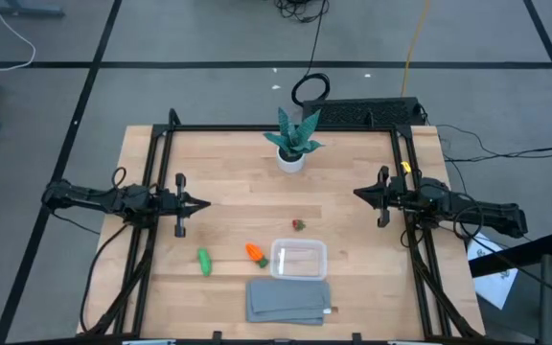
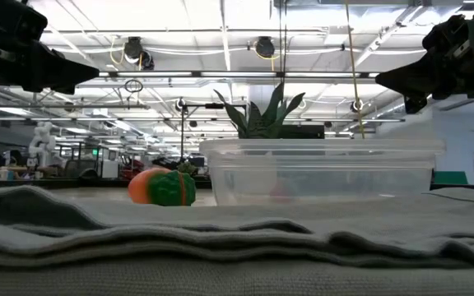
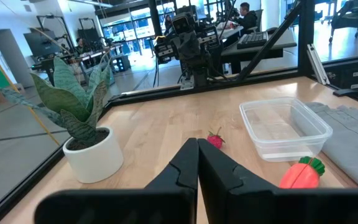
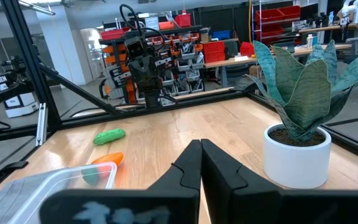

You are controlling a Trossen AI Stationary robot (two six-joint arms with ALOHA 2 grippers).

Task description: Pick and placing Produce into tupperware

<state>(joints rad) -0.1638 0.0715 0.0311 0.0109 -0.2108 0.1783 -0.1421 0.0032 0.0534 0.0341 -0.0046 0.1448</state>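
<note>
Nothing has gone into the box so far, judging by how things lie. On the worktop point(image 1: 228, 192) the grey folded cloth point(image 1: 288, 300) sits at the near edge, and the clear tupperware point(image 1: 299, 259) lies just behind it, with nothing inside. All three produce pieces are out on the wood: the orange carrot point(image 1: 256, 253) just beside the box, the green piece point(image 1: 204, 261) farther toward the left arm's side, and the tiny red berry point(image 1: 299, 225) a little behind the box. The potted plant point(image 1: 292, 142) stands near the far edge. So three picks and three placements remain.

The left end effector point(image 1: 197, 202) waits over its side of the worktop with fingers pressed together, holding nothing; the right end effector point(image 1: 360, 194) likewise, over its own side.

The high view gives the layout; the left wrist view shows the berry's shape and the box's bare floor; the low view has the berry only as a red blur through the box wall
</note>
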